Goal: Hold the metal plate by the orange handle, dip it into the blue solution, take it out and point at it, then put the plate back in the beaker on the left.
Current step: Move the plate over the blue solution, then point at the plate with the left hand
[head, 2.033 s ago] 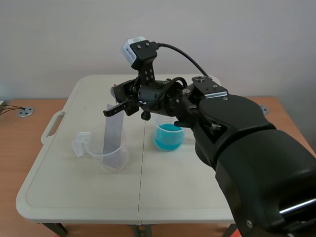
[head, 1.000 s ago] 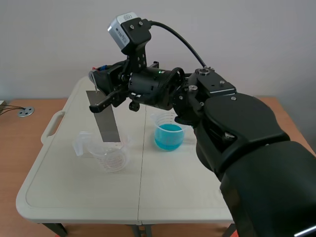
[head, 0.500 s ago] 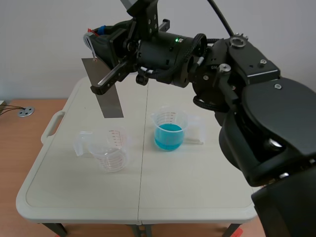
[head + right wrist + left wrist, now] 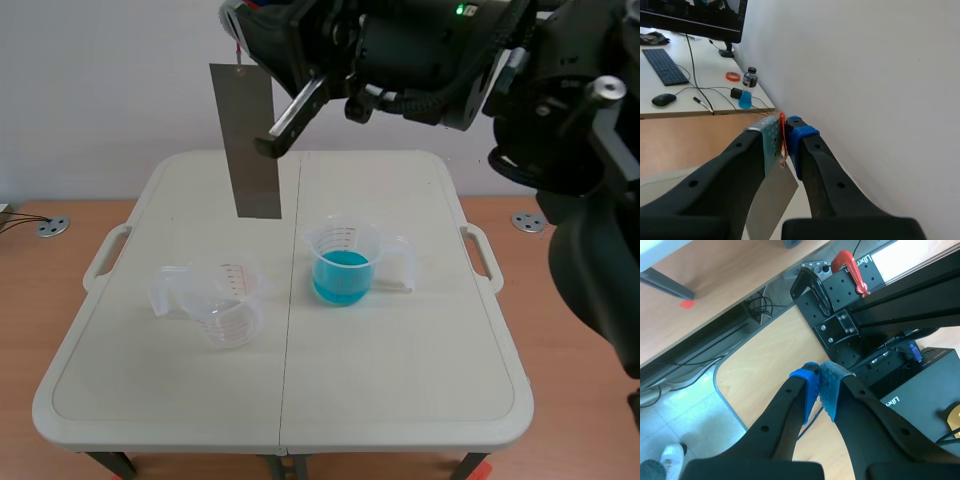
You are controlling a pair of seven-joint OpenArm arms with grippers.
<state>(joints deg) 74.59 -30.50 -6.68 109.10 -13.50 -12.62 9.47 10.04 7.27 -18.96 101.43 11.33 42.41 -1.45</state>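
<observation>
Aloft, flat metal plate, right pincer clamping orange handle

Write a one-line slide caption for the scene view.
Right gripper holds the metal plate by its orange handle, high above the empty beaker and the blue-solution beaker.

Right arm: entered from the right edge, held high across the top of the scene view, wrist stretched toward the upper left. One black finger is seen slanting down and left at upper centre.

Right gripper: closed, pads pinched on the thin orange handle.

Left gripper: closed on nothing, blue pads pressed together.
</observation>
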